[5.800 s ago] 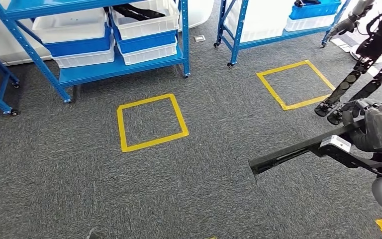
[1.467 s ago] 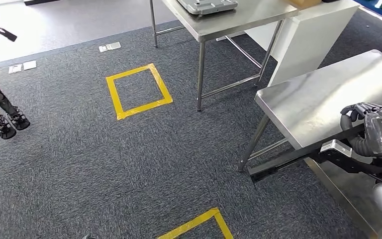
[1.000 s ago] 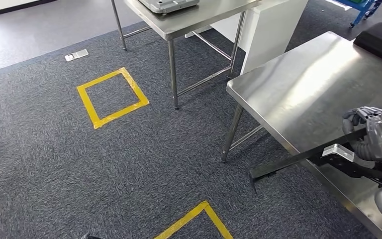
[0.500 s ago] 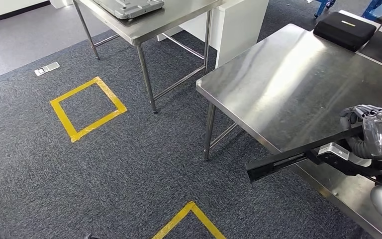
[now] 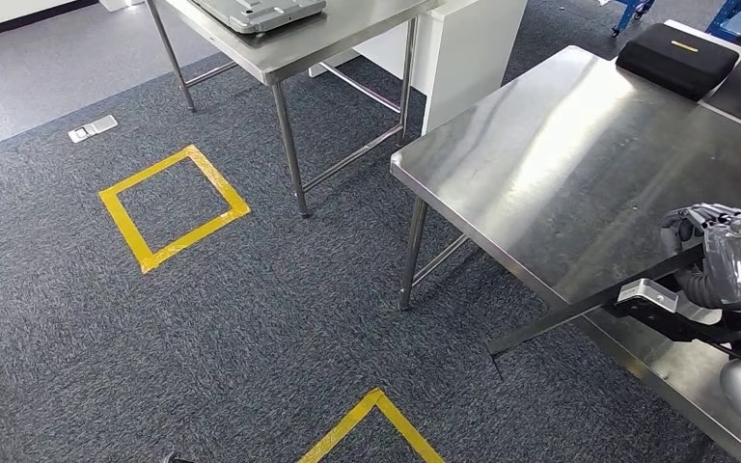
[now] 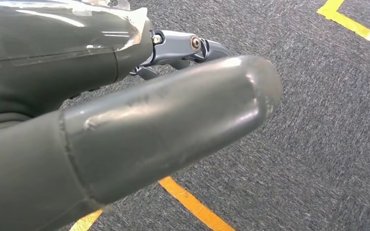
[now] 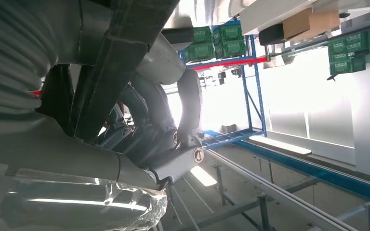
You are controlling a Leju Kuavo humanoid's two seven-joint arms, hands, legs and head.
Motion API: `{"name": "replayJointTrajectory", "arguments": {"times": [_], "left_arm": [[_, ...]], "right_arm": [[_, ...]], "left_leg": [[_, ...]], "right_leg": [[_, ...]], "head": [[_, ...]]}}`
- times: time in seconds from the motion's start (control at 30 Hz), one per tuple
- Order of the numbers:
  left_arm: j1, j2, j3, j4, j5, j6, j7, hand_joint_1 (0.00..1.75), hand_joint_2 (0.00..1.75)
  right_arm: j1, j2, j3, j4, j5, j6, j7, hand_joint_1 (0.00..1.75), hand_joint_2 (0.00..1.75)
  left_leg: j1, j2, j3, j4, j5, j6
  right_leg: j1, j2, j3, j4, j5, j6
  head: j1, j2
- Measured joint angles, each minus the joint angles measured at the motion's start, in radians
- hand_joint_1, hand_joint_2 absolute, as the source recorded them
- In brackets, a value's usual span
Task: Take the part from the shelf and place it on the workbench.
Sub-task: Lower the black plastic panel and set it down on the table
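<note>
We held the part (image 5: 589, 309) in our right hand (image 5: 733, 260) at the lower right of the head view — a long black bar. The fingers (image 5: 687, 224) were curled tight around it partway along, and the bar ran out from them toward the lower middle of the frame, its free tip hanging over the carpet (image 5: 203, 338), well clear of the floor. We judged that grip partway along made sense for carrying: it kept the long end out in front, away from our own legs, though it left the tip to swing wide.

The counter (image 5: 560, 164) filled the upper right of the frame, bare steel, and the bar crossed its near edge, seemingly just above it rather than resting on it. So the part was off the shelf but not yet set down; we took this for the last approach before placing. A black case (image 5: 677, 60) lay at the counter's far corner, well apart from where the bar would land. A second steel table (image 5: 347, 34) stood at the top of the frame with a grey tray (image 5: 260, 12) on it, and a yellow taped square (image 5: 174, 207) marked the carpet at the left.

Our left hand (image 6: 125, 130) hung low over the carpet in its wrist view — whether its fingers were spread or curled, we could not tell.

The next move called for bringing the free tip over the steel before lowering, lest it catch the counter's edge or leg.
</note>
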Motion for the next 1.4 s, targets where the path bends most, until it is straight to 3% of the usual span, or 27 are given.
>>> {"name": "replayJointTrajectory", "arguments": {"times": [0.23, 0.4, 0.67, 0.9, 1.17, 1.27, 1.33, 1.4], "left_arm": [[0.0, 0.0, -0.002, 0.0, 0.004, 0.0, -0.001, 0.0, 0.0], [0.006, 0.004, -0.002, 0.0, 0.018, -0.003, -0.004, 0.0, 0.0], [0.01, 0.006, -0.012, -0.011, 0.025, 0.019, -0.005, 0.0, 0.0], [0.027, 0.012, -0.015, -0.032, 0.049, 0.04, -0.005, 0.0, 0.0], [0.043, 0.014, -0.014, -0.057, 0.067, 0.053, -0.005, 0.0, 0.0], [0.045, 0.013, -0.014, -0.062, 0.075, 0.054, -0.005, 0.0, 0.0], [0.046, 0.011, -0.014, -0.066, 0.077, 0.054, -0.005, 0.0, 0.0], [0.047, 0.009, -0.014, -0.067, 0.078, 0.055, -0.005, 0.0, 0.0]], "right_arm": [[0.003, -0.003, -0.004, -0.001, 0.0, -0.005, 0.002, 1.52, 1.75], [0.067, 0.0, -0.021, -0.034, 0.044, -0.036, 0.027, 1.52, 1.75], [0.163, 0.054, -0.035, -0.086, 0.128, -0.053, 0.058, 1.52, 1.75], [0.153, 0.106, -0.027, -0.091, 0.117, -0.041, 0.05, 1.52, 1.75], [0.138, 0.128, -0.024, -0.091, 0.102, -0.035, 0.048, 1.52, 1.75], [0.132, 0.129, -0.025, -0.092, 0.099, -0.035, 0.049, 1.52, 1.75], [0.123, 0.125, -0.028, -0.093, 0.096, -0.033, 0.049, 1.52, 1.75], [0.11, 0.121, -0.03, -0.091, 0.089, -0.026, 0.049, 1.52, 1.75]], "left_leg": [[0.0, 0.0, 0.0, 0.0, 0.0, 0.001], [0.003, 0.0, 0.0, 0.0, 0.0, 0.001], [0.007, 0.0, -0.001, 0.0, -0.001, 0.0], [0.007, 0.0, 0.0, 0.0, 0.0, -0.001], [0.007, 0.0, -0.001, 0.0, 0.0, -0.001], [0.01, 0.003, 0.009, -0.018, 0.008, 0.013], [0.02, 0.009, 0.026, -0.05, 0.025, 0.026], [0.025, 0.018, 0.033, -0.064, 0.033, 0.029]], "right_leg": [[-0.003, 0.0, -0.001, 0.0, 0.0, 0.0], [-0.003, -0.001, -0.002, 0.0, 0.0, 0.0], [-0.003, -0.001, -0.002, 0.0, 0.0, -0.001], [-0.003, -0.001, -0.002, 0.0, 0.0, -0.001], [-0.003, -0.001, -0.002, 0.0, 0.0, -0.001], [-0.006, -0.001, 0.005, -0.012, 0.005, 0.01], [-0.004, -0.002, -0.012, 0.022, -0.015, 0.011], [-0.009, -0.004, -0.066, 0.135, -0.067, 0.008]], "head": [[0.0, 0.0], [0.0, 0.0], [0.0, 0.0], [0.0, 0.0], [0.0, 0.0], [-0.002, 0.0], [-0.001, 0.0], [0.001, 0.0]]}}
